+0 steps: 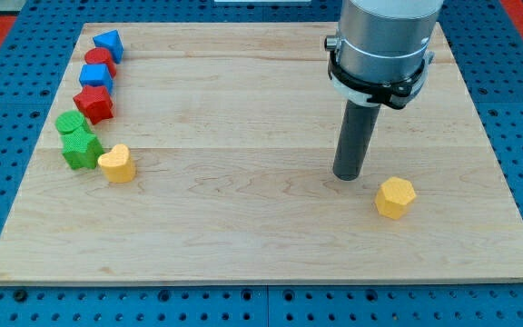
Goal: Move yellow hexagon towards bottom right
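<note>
though squat, yellow hexagon [395, 197] axisless

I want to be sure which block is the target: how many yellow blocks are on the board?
2: the yellow hexagon sits lower right, just right of my tip; a yellow heart-like block sits left, touching the green blocks. None seems hidden.

Arm body: wide grey metal cylinder [384, 36], smooth, faint sheen. Black clamp ring [377, 84] with white band round its lower edge, above the rod. Rod [357, 136] dark grey, straight, round. My tip [347, 177] blunt, flat-ended.
</note>
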### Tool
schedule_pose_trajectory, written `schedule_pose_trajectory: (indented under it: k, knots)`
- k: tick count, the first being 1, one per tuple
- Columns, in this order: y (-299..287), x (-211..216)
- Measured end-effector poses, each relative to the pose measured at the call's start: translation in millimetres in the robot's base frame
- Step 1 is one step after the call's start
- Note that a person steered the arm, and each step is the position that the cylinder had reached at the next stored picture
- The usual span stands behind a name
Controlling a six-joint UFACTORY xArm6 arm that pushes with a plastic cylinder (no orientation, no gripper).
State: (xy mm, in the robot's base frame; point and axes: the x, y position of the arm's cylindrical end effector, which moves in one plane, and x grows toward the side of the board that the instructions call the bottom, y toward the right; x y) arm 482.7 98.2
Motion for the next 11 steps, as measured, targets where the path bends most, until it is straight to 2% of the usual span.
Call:
schedule_pose_trajectory:
  k: [1, 2, 3, 4, 6, 8, 11]
  knots:
    - [31, -25]
    - [67, -15]
    - [73, 15]
    - [62, 26]
    - [36, -3]
    - [22, 17]
    - [36, 43]
